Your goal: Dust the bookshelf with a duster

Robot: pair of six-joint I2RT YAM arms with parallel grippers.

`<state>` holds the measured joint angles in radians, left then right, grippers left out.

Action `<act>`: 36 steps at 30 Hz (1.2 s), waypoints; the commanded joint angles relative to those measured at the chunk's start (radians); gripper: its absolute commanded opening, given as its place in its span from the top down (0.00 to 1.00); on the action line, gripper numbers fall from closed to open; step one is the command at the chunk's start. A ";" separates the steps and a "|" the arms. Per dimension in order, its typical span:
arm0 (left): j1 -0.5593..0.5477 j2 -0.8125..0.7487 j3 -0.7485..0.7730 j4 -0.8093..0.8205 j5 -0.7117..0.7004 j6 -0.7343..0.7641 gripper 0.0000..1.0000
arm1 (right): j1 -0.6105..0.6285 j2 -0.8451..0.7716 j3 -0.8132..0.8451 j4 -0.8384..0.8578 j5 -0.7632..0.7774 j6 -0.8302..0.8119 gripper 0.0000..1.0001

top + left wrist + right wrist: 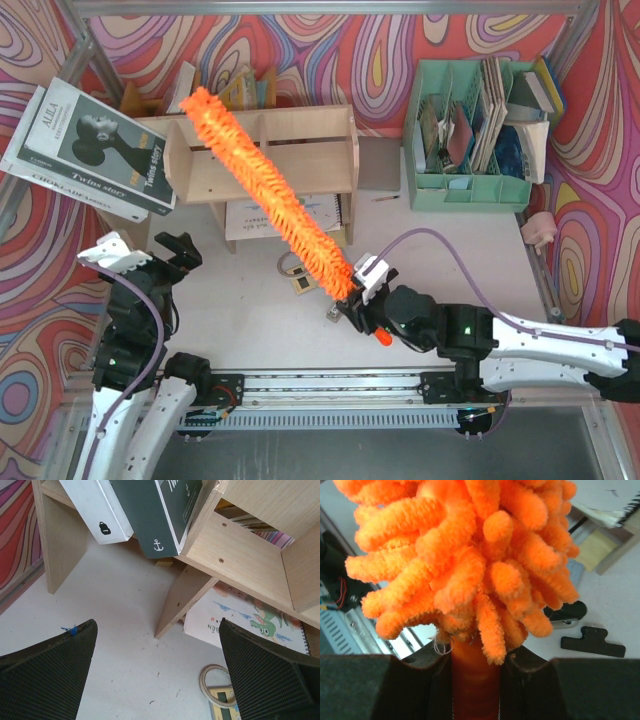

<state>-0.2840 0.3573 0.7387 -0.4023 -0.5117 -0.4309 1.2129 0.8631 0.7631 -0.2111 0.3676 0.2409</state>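
Since the table (430, 300) carried the plywood bookshelf (310, 165) toward its far edge, left of centre, the shelf had to be reached from a distance. The long orange chenille duster (270, 190) served for that. It slanted from mid-table up across the shelf's left compartment, its tip over the top board near the shelf's far left corner (whether it actually touched the wood could not be told from above). Two large books (100, 150) leaned against the shelf's left end.

The right gripper (475, 680) was pressed together on the handle just under the fluff, a low hold that probably gave the head its full sweep. The right wrist view showed that pinch, and only the overhead view showed the duster's whole lie. The left gripper (157, 650), fingers spread wide and holding nothing, hung near the table's near left corner, apparently parked out of the way. Its camera showed a crocodile picture book (250, 620) under the shelf.
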 commanded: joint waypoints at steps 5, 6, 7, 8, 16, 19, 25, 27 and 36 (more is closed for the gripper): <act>0.017 0.004 0.011 -0.001 0.009 -0.005 0.01 | 0.167 0.080 -0.017 0.053 0.147 0.008 1.00; 0.017 0.003 0.011 -0.001 0.007 -0.005 0.02 | 0.178 0.092 -0.020 0.036 0.152 0.033 1.00; 0.017 0.000 0.011 -0.001 0.005 -0.006 0.01 | 0.187 0.099 -0.022 0.022 0.154 0.053 1.00; 0.018 -0.003 0.010 -0.001 0.003 -0.006 0.01 | 0.193 0.103 -0.030 0.012 0.152 0.075 1.00; 0.024 -0.027 0.006 0.001 -0.022 -0.013 0.01 | 0.226 0.179 -0.059 -0.060 0.158 0.179 1.00; 0.028 -0.033 0.000 0.001 -0.037 -0.017 0.01 | 0.235 0.215 -0.061 -0.069 0.145 0.200 1.00; 0.032 -0.035 -0.001 -0.004 -0.066 -0.021 0.01 | 0.240 0.222 -0.085 -0.098 0.114 0.241 1.00; 0.035 -0.033 -0.002 -0.005 -0.068 -0.022 0.01 | 0.242 0.221 -0.095 -0.101 0.103 0.261 1.00; 0.045 -0.016 -0.002 -0.002 -0.054 -0.026 0.02 | 0.259 0.267 -0.109 -0.124 0.089 0.318 1.00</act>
<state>-0.2470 0.3351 0.7387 -0.4023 -0.5617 -0.4461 1.4612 1.1225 0.6598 -0.3233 0.4416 0.5068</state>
